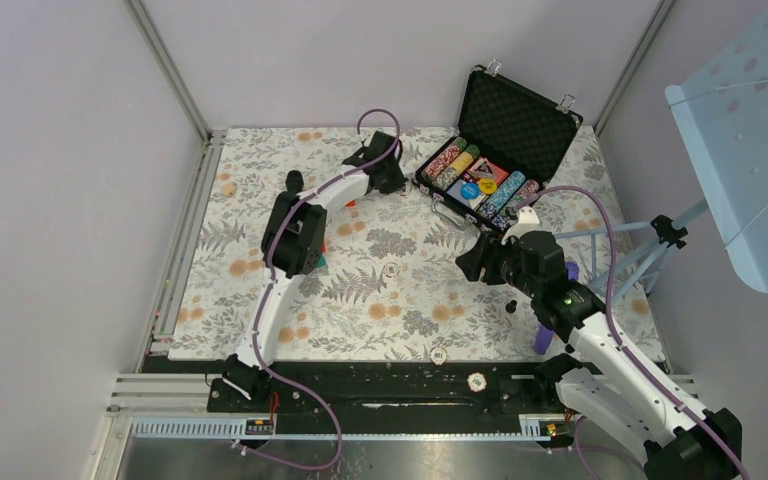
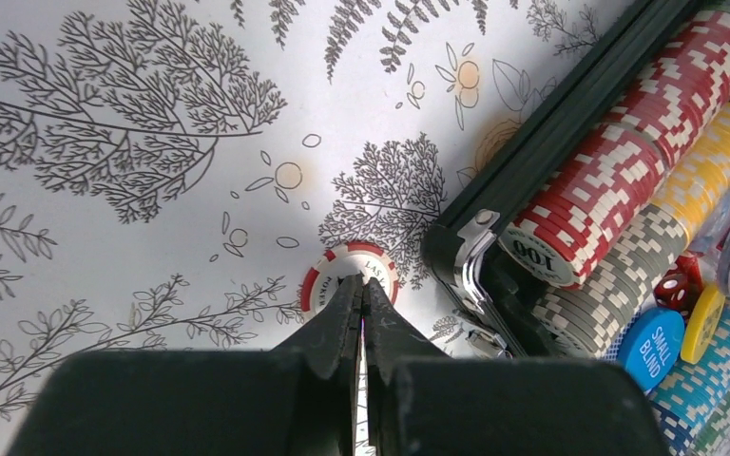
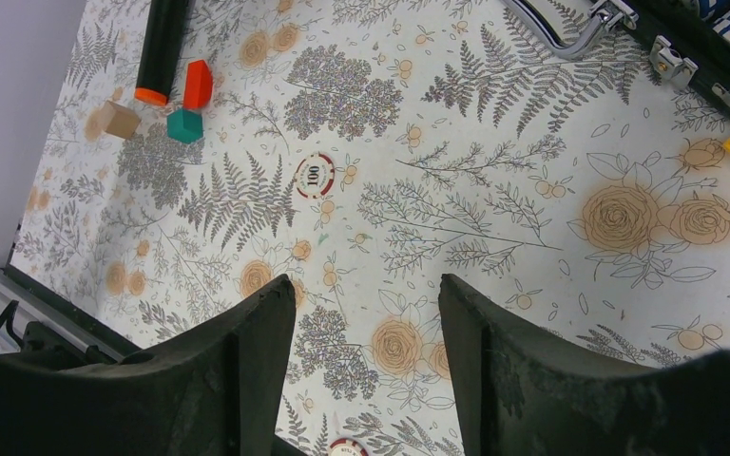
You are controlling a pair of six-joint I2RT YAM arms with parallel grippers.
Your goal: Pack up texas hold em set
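Your red-and-white striped poker chip (image 2: 342,262) lies flat on the floral tablecloth (image 2: 152,114), just beside the open black foam-lined briefcase (image 1: 516,122) at the table's far right. The left gripper (image 2: 361,287) is pressed together with its tips at the chip's near edge, probably to lift it. The right gripper (image 3: 366,313) waits spread near another loose chip (image 3: 315,176).

High overview, close wrist views, shared briefcase (image 1: 520,125)

The end chip of the red stack (image 2: 542,255) in the case (image 2: 532,152) reads "100", and the blue button (image 2: 653,347) nearby reads "SMALL BLIND". A red-rimmed chip (image 2: 337,266) on the surface (image 2: 152,285) shows only "LAS" clearly. The right wrist view shows a loose chip (image 3: 315,175) marked "100".
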